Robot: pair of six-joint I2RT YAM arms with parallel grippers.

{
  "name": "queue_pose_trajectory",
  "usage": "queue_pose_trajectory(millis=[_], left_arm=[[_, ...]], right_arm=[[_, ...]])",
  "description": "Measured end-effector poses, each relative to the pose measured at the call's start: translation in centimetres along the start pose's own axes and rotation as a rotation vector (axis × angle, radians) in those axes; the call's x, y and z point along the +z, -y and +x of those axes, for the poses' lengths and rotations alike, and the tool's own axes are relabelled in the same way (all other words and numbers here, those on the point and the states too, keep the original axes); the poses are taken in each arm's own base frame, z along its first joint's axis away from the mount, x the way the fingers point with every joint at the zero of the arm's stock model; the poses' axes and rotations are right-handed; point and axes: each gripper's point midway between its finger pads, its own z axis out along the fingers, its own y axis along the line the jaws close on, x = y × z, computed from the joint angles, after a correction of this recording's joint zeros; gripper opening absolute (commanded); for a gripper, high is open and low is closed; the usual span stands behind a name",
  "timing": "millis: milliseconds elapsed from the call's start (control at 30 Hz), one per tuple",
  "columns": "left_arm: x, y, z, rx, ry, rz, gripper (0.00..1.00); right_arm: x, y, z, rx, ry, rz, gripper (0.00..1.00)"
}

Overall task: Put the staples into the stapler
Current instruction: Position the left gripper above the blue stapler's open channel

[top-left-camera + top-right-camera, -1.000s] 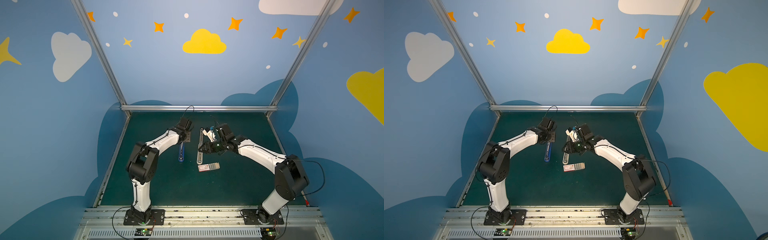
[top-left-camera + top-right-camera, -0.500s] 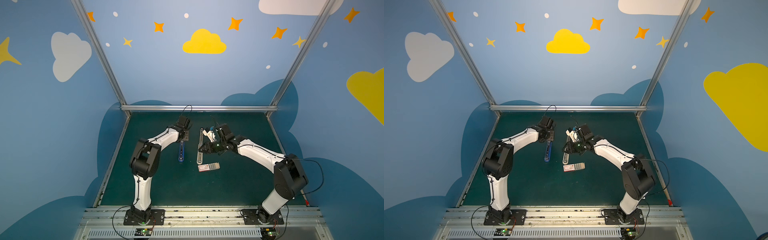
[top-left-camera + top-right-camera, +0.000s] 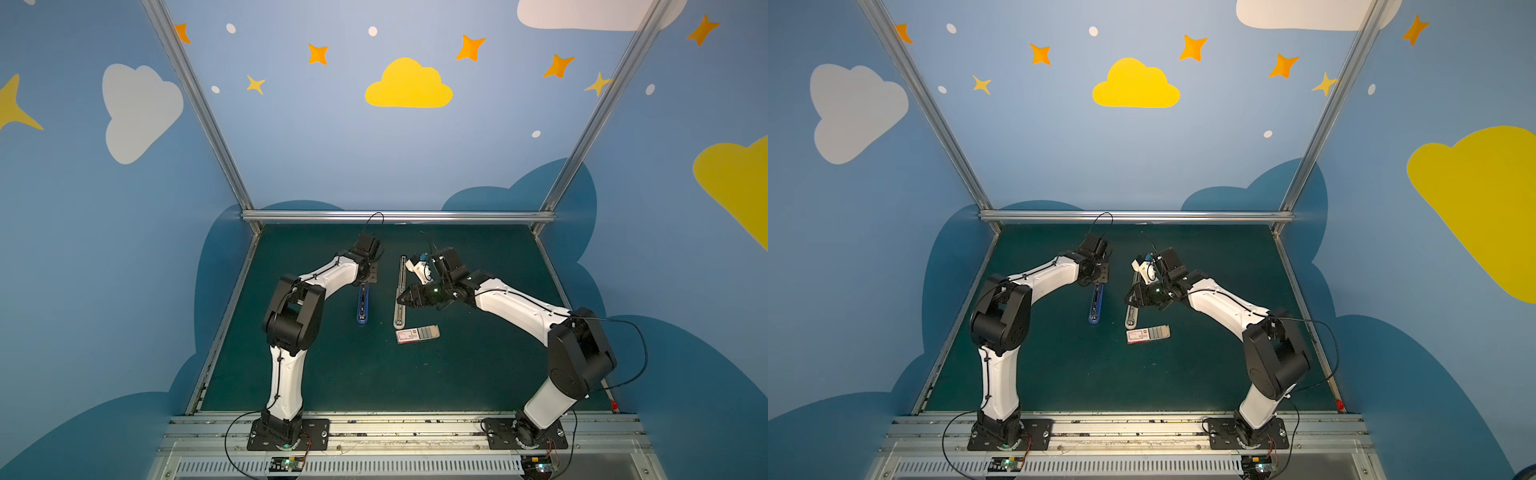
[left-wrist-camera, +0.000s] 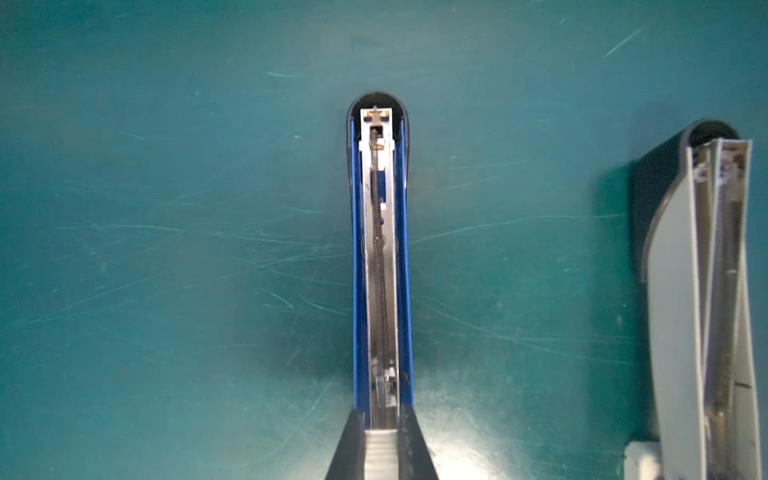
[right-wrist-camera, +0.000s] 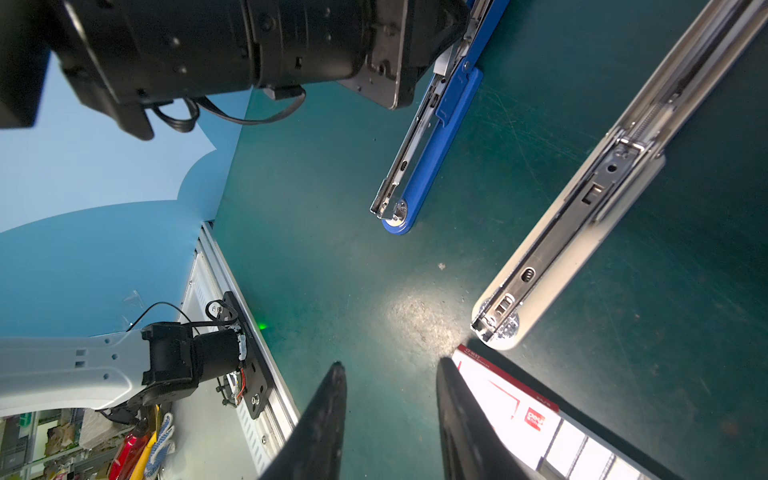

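Nearest the arm bases, the staple box point(image 3: 408, 336) lies flat on the green table point(image 3: 332, 374), long axis across the table, beige tray slid out toward the right arm's side. The staples point(image 3: 429, 331) sit in that tray as grey strips laid crosswise, their length running near to far. The top views give no more detail; only the right wrist view shows the red print on the sleeve, with the staples point(image 5: 575, 446) washed bright. Just beyond the box lies the white stapler point(image 3: 398, 316), and to its left, apart, the blue stapler point(image 3: 363, 305). Both are opened out, long axes near to far, almost parallel. The right gripper point(image 5: 390, 365) crosses the white stapler's middle in both top views, fingers spread, nothing between them. Farthest, the left gripper point(image 4: 381, 417) pinches the blue stapler's middle, jaws pressed in; only the left wrist view looks down its channel and spring
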Motion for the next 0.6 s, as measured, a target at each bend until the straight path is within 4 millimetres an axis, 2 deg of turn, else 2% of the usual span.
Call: queue_pose_trajectory(millis=[600], left_arm=[[0.01,0.07,-0.12,-0.006,-0.004,0.006,0.12]], right_arm=[[-0.12,0.2,-0.12,0.005,0.003,0.003,0.36]])
